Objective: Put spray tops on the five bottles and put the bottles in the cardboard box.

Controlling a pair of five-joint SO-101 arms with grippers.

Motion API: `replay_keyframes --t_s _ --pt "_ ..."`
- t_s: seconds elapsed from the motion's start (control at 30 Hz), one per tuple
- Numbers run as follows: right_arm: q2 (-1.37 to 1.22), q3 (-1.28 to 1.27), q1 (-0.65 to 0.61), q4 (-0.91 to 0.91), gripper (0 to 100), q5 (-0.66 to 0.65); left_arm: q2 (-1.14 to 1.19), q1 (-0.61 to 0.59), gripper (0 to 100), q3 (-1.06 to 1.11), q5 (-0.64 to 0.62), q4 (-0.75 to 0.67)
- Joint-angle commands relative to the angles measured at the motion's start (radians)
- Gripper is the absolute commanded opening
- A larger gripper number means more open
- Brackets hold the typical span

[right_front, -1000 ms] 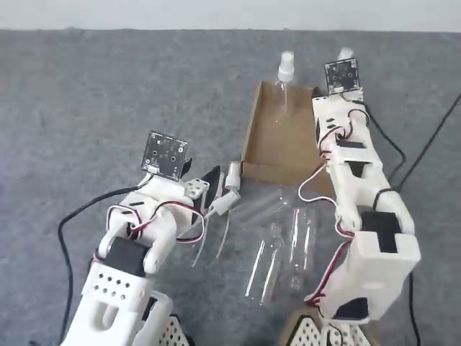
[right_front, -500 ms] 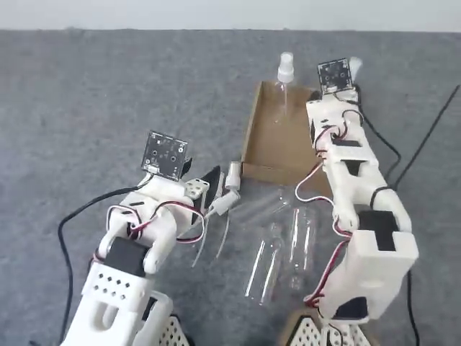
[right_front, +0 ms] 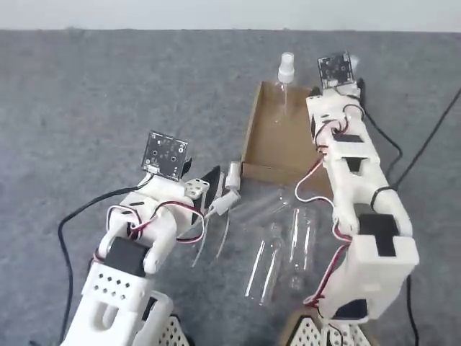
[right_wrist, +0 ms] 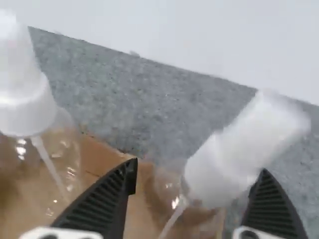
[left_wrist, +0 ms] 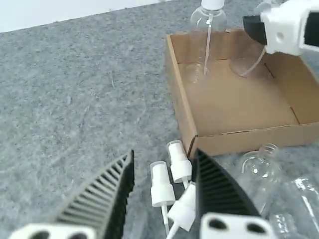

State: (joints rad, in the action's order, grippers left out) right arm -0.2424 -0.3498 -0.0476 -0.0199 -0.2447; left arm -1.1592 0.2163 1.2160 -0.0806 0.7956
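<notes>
- Found the right gripper [right_wrist: 197,174] at the far right corner of the cardboard box [right_front: 250,130], jaws spread wide on either side of a capped bottle [right_wrist: 239,149] and seemingly not gripping it.
- Judged the step in hand to be releasing this second bottle inside the box, just right of the first capped bottle [right_front: 286,79] standing against the far wall.
- Called for a straight lift away with the jaws wide, to avoid clipping the spray head or dragging the light bottle over.
- Could not tell square standing from leaning on the box wall. Worth a check before pulling back, given an empty plastic bottle's readiness to tip and knock its neighbour.
- Saw the left gripper [left_wrist: 164,155] spread too, hanging over three loose spray tops [left_wrist: 160,184] on the grey mat [right_front: 108,94], just outside the box's near left corner.
- Counted three bare bottles [right_front: 263,263] lying uncapped on the mat on the near side of the box, between the arms. Judged most of the task not yet done.
- Advised leaving the box's near half free for those three.
</notes>
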Motion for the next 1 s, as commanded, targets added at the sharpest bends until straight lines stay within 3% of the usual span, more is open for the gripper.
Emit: replay_keyframes --t_s 0.0,0.33,0.6,0.8,0.97 --pt "0.142 0.106 -0.012 -0.059 29.2 -0.012 -0.02 -0.005 17 -0.002 0.008 -0.002" --pt "0.366 0.216 -0.027 -0.427 28.9 -0.011 -0.02 -0.005 17 -0.002 0.008 -0.002" --pt "0.615 0.213 -0.047 -0.989 28.9 -0.009 -0.02 -0.005 17 -0.002 0.008 -0.002" --pt "0.766 0.19 -0.128 -1.385 28.9 -0.015 -0.02 -0.005 17 -0.002 0.008 -0.002" --pt "0.881 0.031 -0.229 -1.537 28.9 -0.009 -0.02 -0.005 17 -0.002 0.008 -0.002"
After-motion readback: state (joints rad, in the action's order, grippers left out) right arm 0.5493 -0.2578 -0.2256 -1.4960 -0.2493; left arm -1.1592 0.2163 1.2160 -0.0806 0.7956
